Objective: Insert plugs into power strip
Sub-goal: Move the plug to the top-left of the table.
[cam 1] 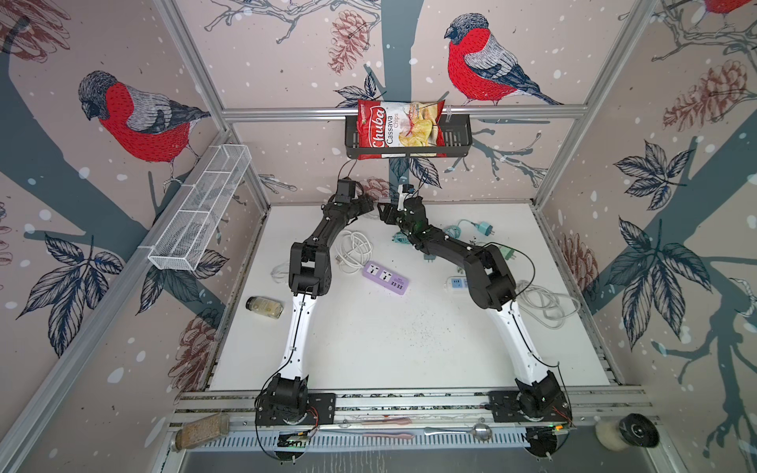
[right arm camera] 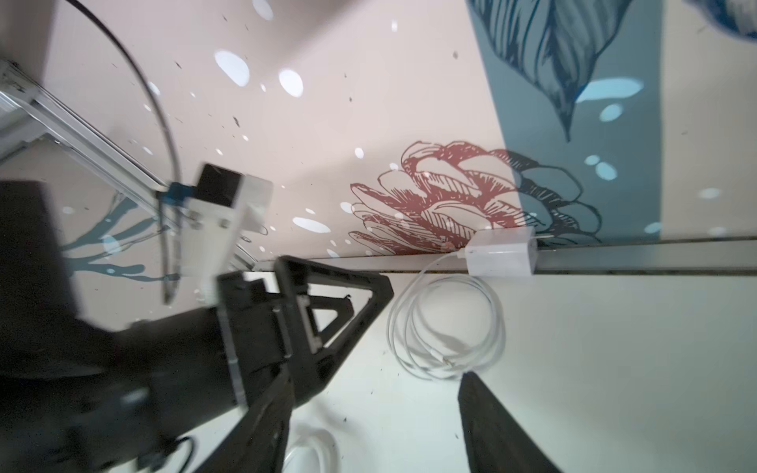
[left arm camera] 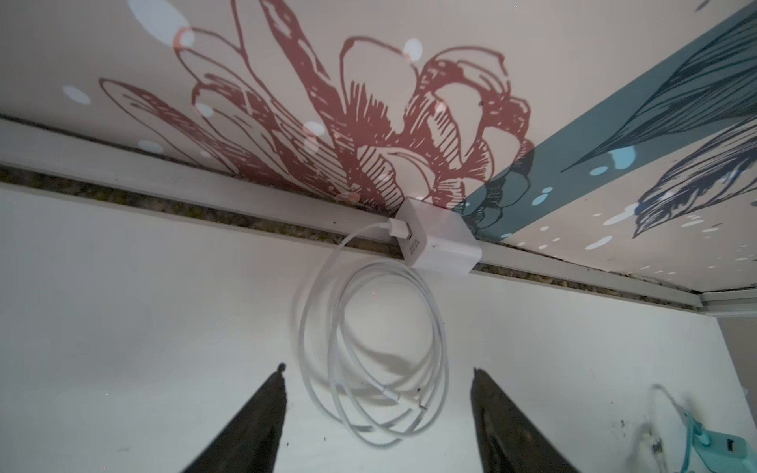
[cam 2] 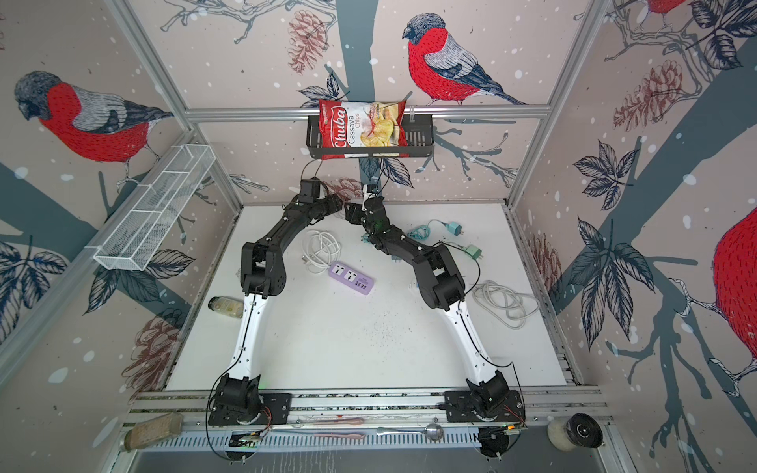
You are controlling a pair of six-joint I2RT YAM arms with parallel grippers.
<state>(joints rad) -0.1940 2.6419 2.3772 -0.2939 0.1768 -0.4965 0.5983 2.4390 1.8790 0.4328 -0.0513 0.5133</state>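
white plug [left arm camera: 438,241] parked against the back rail [left arm camera: 205,192]

its coiled cable [left arm camera: 368,352] lies on the table [left arm camera: 123,307] just in front. my left gripper [left arm camera: 379,368] faces the coil, fingers wide, holding nothing. my right gripper [right arm camera: 379,372] is close beside it, fingers likewise spread and empty. the purple power strip [cam 1: 386,277] lies well apart, mid-table.

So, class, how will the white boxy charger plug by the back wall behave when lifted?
The white boxy charger plug looks rigid and smooth-sided, so it may slip in a loose pinch. Its thin white cable lies in loose, untied loops, so it will likely sag and trail behind.
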